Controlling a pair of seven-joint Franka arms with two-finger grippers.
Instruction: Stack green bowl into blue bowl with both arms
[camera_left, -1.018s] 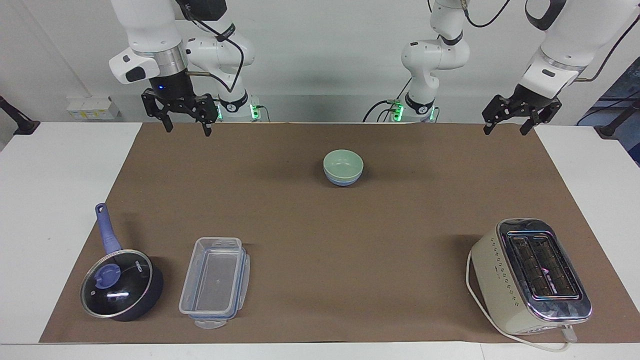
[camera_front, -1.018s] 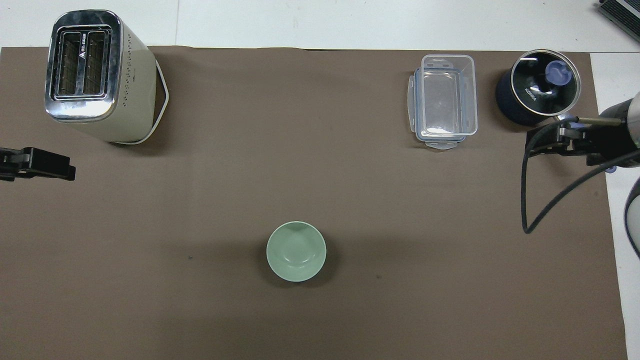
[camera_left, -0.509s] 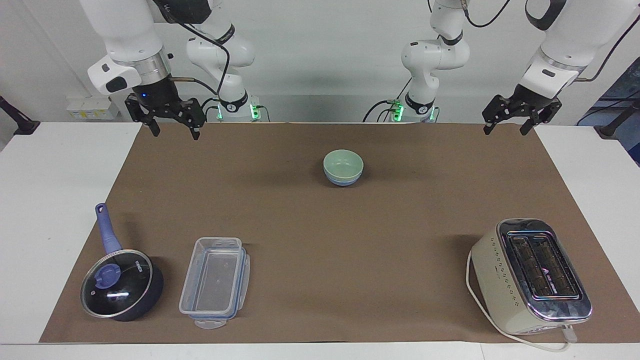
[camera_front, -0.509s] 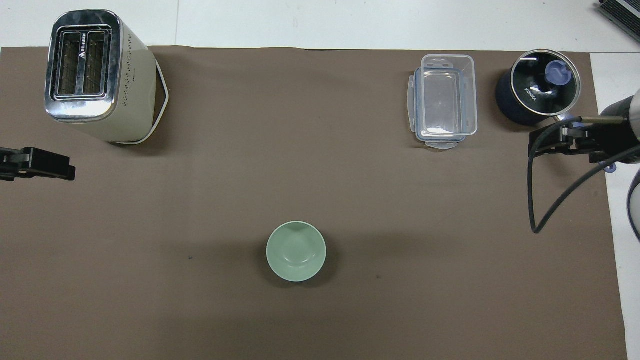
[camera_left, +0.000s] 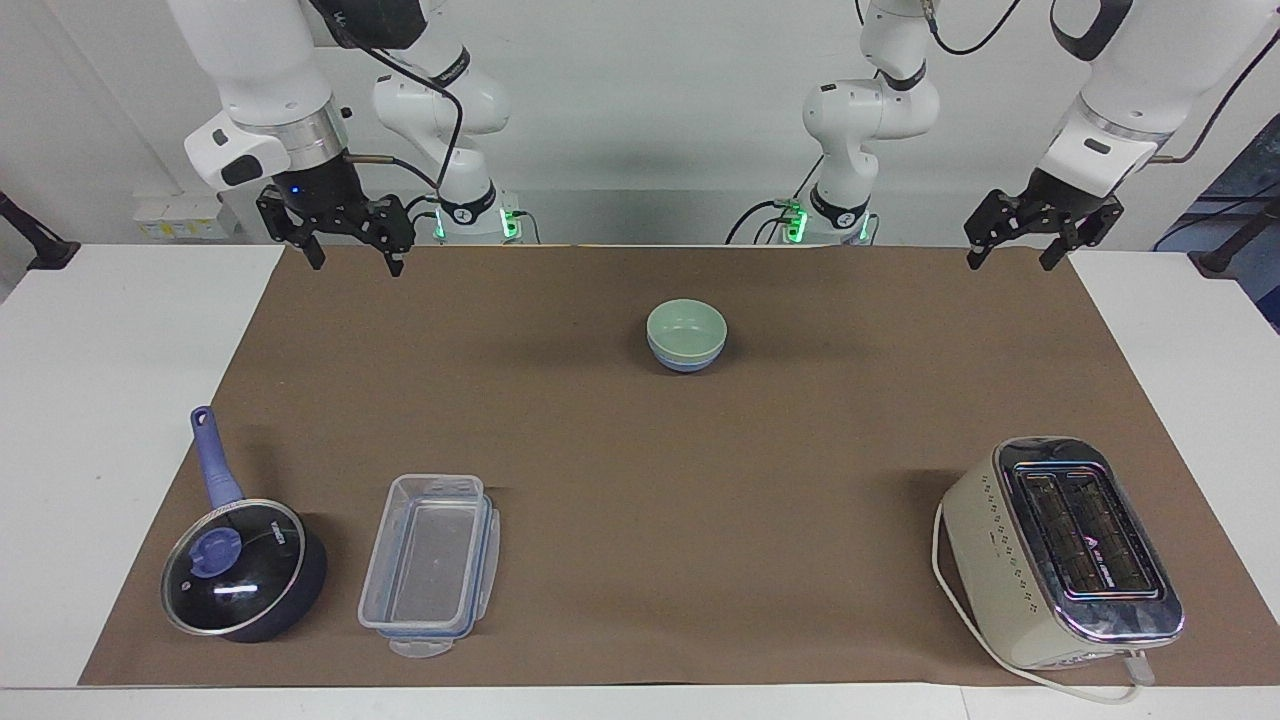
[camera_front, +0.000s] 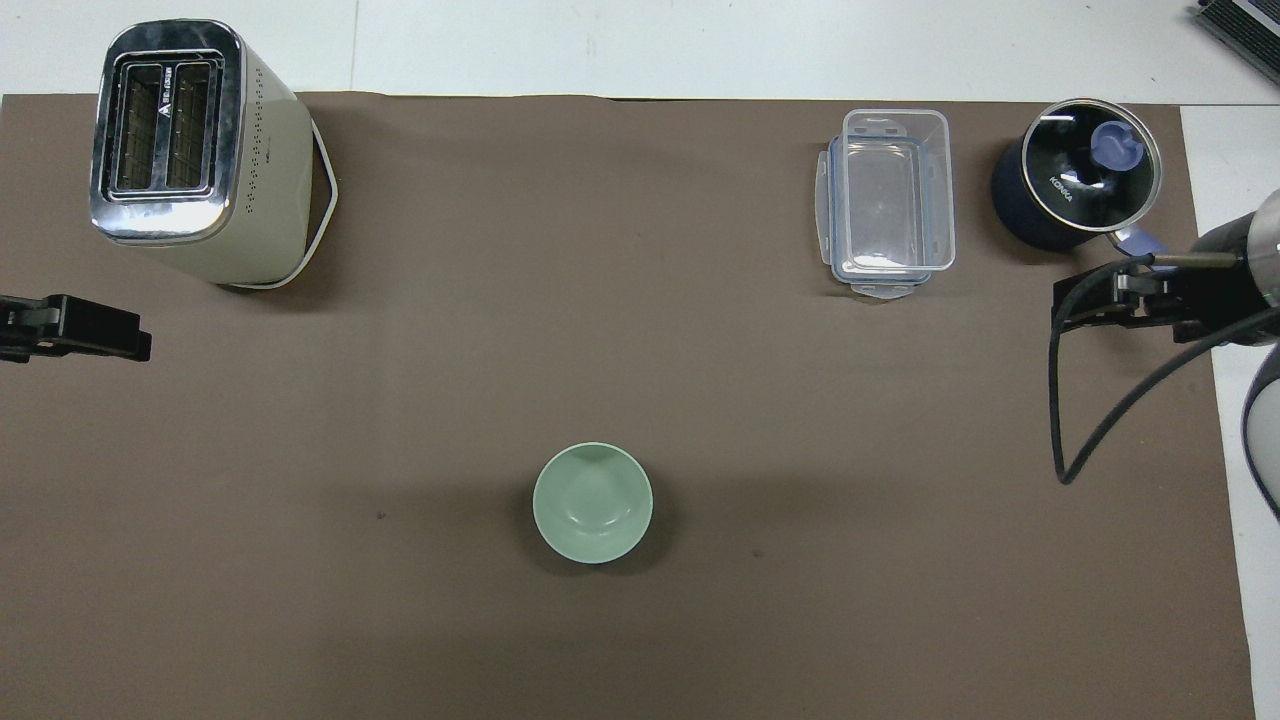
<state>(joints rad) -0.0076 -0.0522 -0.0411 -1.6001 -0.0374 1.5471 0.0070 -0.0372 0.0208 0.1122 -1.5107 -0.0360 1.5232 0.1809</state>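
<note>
Green bowl (camera_left: 685, 326) sat nested in blue bowl (camera_left: 686, 360), mid-table. My left claw (camera_left: 1017, 246) at 2 o'clock, right claw (camera_left: 345, 250) at 10, both wide, empty.

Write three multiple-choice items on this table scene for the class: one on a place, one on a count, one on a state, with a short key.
1. Where is the green bowl?
A. In the blue bowl
B. In the clear food container
C. On the toaster

2. How many slots does the toaster have?
A. One
B. Two
C. Four

3. What is the state of the saucepan?
A. Tipped over
B. Open
C. Lid on

Key: 1 A, a blue rim shows under the green one. 2 B, two slots show in its top. 3 C, a glass lid with a blue knob covers it.
</note>
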